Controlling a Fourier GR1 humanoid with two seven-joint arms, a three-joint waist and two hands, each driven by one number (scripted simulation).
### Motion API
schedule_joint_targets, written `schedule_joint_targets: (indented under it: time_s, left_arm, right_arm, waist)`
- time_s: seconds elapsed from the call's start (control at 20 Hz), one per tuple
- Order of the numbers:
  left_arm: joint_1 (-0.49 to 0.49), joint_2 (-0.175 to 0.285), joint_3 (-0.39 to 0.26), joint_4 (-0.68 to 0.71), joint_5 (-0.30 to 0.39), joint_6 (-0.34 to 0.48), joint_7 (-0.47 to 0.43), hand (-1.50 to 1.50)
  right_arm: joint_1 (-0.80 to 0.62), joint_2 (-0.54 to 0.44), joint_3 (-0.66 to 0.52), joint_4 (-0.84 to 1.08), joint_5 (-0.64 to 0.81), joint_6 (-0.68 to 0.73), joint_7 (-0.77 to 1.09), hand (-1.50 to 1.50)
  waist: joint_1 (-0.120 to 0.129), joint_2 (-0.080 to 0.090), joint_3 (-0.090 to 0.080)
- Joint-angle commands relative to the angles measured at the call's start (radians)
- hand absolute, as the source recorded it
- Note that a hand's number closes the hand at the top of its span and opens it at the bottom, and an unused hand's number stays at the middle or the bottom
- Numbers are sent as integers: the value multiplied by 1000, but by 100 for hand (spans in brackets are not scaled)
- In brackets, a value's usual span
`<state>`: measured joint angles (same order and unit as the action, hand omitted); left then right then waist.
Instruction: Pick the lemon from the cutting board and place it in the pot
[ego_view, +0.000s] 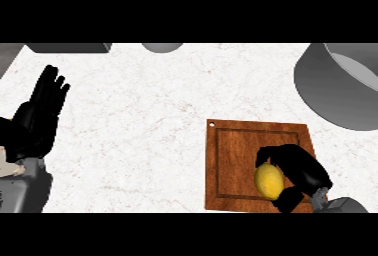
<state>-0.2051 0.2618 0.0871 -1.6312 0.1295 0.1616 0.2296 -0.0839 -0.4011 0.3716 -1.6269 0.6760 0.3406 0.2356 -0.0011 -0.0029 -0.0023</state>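
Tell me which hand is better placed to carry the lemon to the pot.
Right. The right hand curls round the lemon on the cutting board, with the pot on that side; the left hand rests open far left.

So the lemon (268, 182) sat on the cutting board (236, 165), right hand (299, 167) curled round it. The pot (332, 95) stood behind and further right; left hand (40, 115) rested far left.

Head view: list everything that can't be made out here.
- lemon: its right side is hidden by the right hand curled round it; whether it rests on the cutting board or is lifted cannot be told.
- pot: cut off by the right edge, so its full rim and inside do not show.
- grey box-shaped thing and grey round thing: cut off by the top edge, unidentifiable.
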Motion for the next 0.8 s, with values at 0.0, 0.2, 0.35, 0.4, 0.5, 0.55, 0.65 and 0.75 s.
schedule_joint_targets:
  time_s: [0.0, 0.2, 0.35, 0.4, 0.5, 0.55, 0.65, 0.75]
  left_arm:
    - [6, -5, -2, 2, -10, 5, -2, 0]
    - [31, 3, 13, -9, 9, -29, -20, 0]
    - [-32, -36, -7, 19, -32, 16, 10, 0]
    - [-4, -24, 3, -12, -22, 6, 25, 0]
    - [-7, -37, -1, 8, -21, 4, -6, 0]
    - [31, -36, -4, 6, -42, 2, -63, 0]
    - [48, -4, 34, -9, -4, -23, -39, 0]
    - [20, -23, 21, 10, -17, 6, -3, 0]
  right_arm:
    - [14, -52, 123, -80, 19, 82, -132, 150]
    - [78, -61, 188, -219, 67, 80, -149, 150]
    - [146, -139, 94, -279, 56, 70, -237, 150]
    - [194, -159, 81, -362, 49, 68, -223, 150]
    - [224, -143, 33, -461, 9, 60, -175, 150]
    - [183, -100, -22, -435, -27, 19, -181, 150]
    - [206, -64, -127, -488, -100, -44, -174, 150]
    - [215, -36, -184, -555, -117, -93, -155, 150]
  waist:
    - [2, 1, 2]
    - [-2, 0, 2]
    - [-6, 2, 2]
    - [-7, 1, 2]
    - [-14, 0, 2]
    - [-13, 0, 2]
    - [-21, -3, 2]
    - [-31, -3, 2]
